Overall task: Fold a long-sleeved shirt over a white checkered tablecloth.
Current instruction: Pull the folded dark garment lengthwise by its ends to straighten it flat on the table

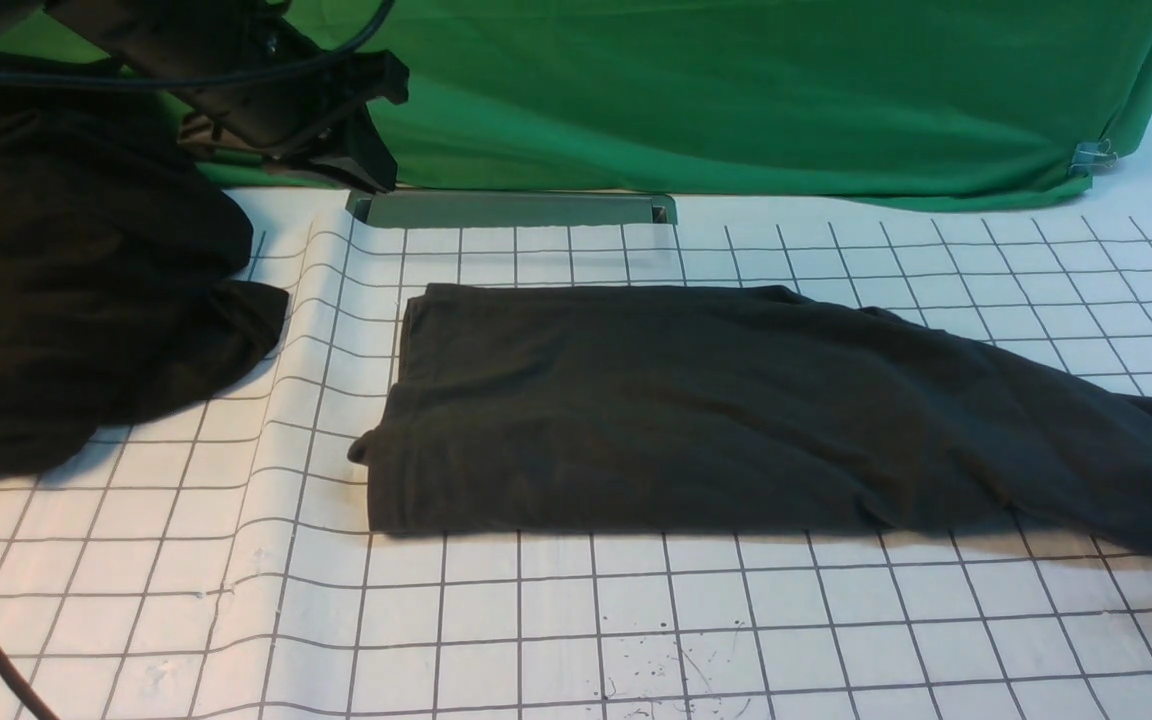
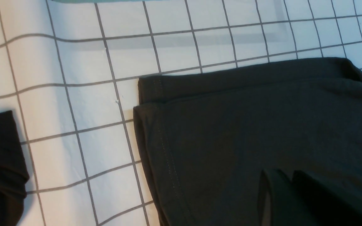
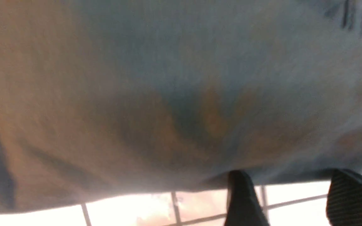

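White checkered tablecloth (image 1: 636,640) foremost, long-sleeved shirt (image 1: 636,400) folded, charcoal, rumpled rightward

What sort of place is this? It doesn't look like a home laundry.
Probably a robot test lab: a cabled robot arm hangs over a grid-ruled tablecloth, a green cloth serves as backdrop, and a dark shirt lies there partly folded.

Black jointed left arm (image 1: 236,90) up high at the far left, its dark two-fingered left hand (image 2: 283,179) pointing down, fingers (image 2: 273,201) nearly together. Over on the other side, the black ribbed-fingered right hand (image 3: 289,182) stands with jaws well apart.
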{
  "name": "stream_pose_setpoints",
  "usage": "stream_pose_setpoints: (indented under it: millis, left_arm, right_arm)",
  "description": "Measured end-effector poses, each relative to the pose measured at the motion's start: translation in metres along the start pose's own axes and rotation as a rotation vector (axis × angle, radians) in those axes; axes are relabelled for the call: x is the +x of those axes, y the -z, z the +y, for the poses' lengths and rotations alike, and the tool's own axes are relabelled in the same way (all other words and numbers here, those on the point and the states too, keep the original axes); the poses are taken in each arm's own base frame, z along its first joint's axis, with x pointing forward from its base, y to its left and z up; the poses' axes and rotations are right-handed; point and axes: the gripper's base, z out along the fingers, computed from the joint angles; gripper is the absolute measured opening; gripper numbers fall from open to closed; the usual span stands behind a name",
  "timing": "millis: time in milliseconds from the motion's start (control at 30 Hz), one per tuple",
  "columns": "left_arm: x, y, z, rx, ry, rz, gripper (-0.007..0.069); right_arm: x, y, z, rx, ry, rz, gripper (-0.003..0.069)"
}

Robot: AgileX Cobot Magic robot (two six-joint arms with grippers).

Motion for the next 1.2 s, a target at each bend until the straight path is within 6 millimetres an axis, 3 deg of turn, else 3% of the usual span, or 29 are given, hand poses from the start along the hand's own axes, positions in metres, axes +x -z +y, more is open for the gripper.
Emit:
stream_pose_setpoints:
  millis: [67, 233, 367, 467, 567, 733, 1000, 1200]
  left_arm:
    - [0.0, 0.0, 0.001, -0.006, -0.008, 0.0, 0.0076]
    - [0.0, 0.0, 0.001, -0.015, -0.013, 0.0, 0.0081]
    - [0.0, 0.0, 0.002, -0.018, -0.016, 0.001, 0.0088]
    - [0.0, 0.0, 0.002, -0.018, -0.016, 0.001, 0.0091]
    - [0.0, 0.0, 0.002, -0.018, -0.015, 0.001, 0.0092]
    - [0.0, 0.0, 0.002, -0.018, -0.012, 0.001, 0.0092]
    - [0.0, 0.0, 0.002, -0.019, -0.01, 0.0, 0.0092]
    - [0.0, 0.0, 0.002, -0.019, -0.01, -0.003, 0.0092]
  right_arm:
    - [-0.013, 0.018, -0.001, 0.006, 0.002, -0.046, 0.0356]
    - [-0.036, 0.039, -0.004, 0.025, 0.003, -0.181, 0.0356]
    - [-0.041, 0.023, -0.005, 0.024, -0.019, -0.178, 0.0356]
    - [-0.029, -0.018, -0.004, 0.006, -0.051, -0.022, 0.0356]
    - [-0.018, -0.035, -0.003, -0.008, -0.054, 0.092, 0.0356]
    - [-0.02, -0.033, -0.004, -0.003, -0.047, 0.096, 0.0356]
    - [-0.051, -0.004, -0.011, 0.052, -0.005, -0.029, 0.0356]
    - [-0.049, -0.004, -0.02, 0.113, 0.041, -0.01, 0.0356]
